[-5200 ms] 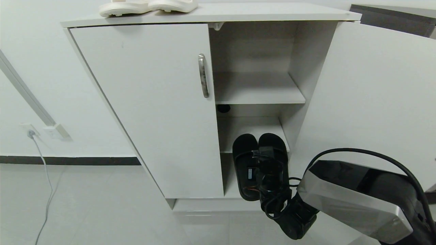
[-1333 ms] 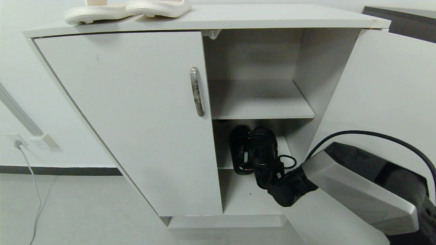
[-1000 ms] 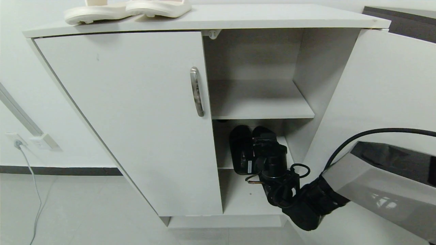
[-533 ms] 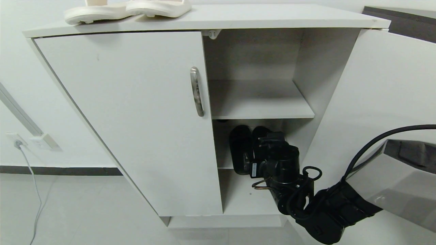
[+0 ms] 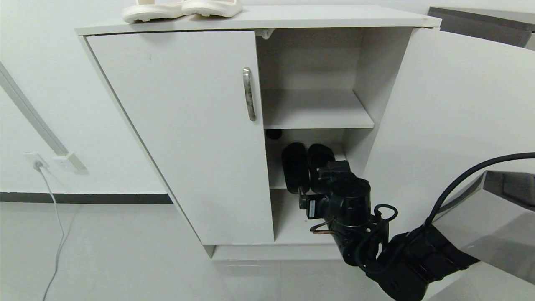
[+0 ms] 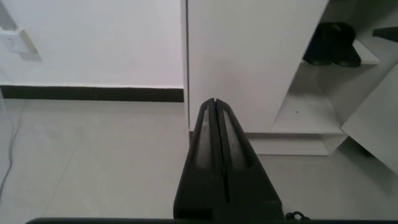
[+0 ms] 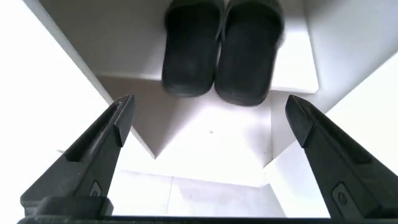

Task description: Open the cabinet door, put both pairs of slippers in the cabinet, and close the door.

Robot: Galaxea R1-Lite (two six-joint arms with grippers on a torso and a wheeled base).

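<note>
Head looking down, wrists low, sharing cabinet (image 5: pixel 179 125)

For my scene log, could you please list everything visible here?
cabinet: one, white, against the wall
left door: one, white, shut
right door: one, white, swung open
handle: one, metal, on the left door
black slippers: one pair, second shelf down
cream slippers: one pair, on the cabinet top
wall socket: one, white, left of the cabinet, cable plugged in
right gripper: black, open, before the black slippers
left gripper: black, shut, above the floor

white slippers (image 5: pixel 182 8): cut by top edge | black slippers (image 5: pixel 296 165): partly behind right tool (image 7: pixel 208 109)
</note>
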